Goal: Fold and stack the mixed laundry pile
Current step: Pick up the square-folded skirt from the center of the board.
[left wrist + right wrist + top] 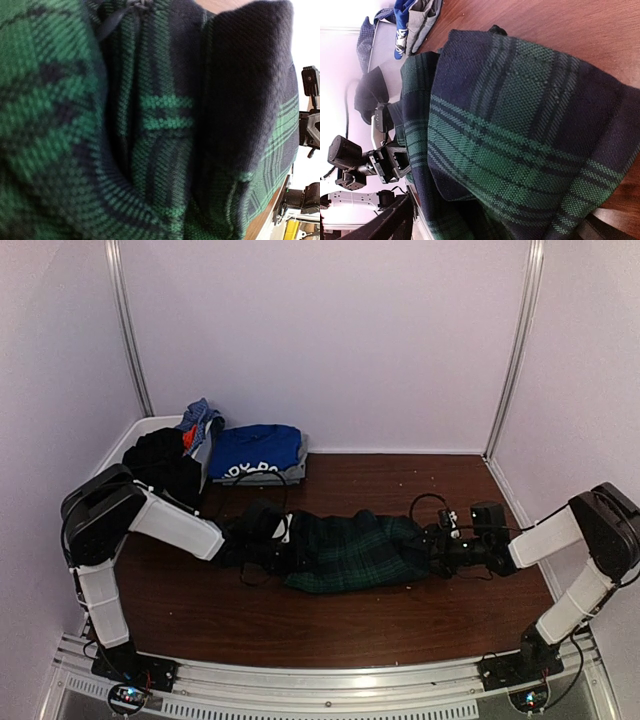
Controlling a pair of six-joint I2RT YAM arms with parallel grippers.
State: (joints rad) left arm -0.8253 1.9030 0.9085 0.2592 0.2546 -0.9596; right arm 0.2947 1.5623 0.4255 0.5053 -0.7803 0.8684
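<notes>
The dark green tartan skirt (352,552) lies stretched across the middle of the table between my two grippers. My left gripper (283,537) is at its left end and my right gripper (428,545) at its right end. In the left wrist view bunched skirt cloth (150,125) fills the frame and hides the fingers. In the right wrist view a folded layer of skirt (520,130) runs down into the jaws and covers them. Both grippers look shut on the skirt. The royal-blue T-shirt (256,452) lies folded at the back on a grey garment.
A white basket (128,440) stands at the back left, holding black clothes (165,465) and a multicoloured piece (198,422). White walls close in the table at the back and sides. The table (350,625) is brown wood.
</notes>
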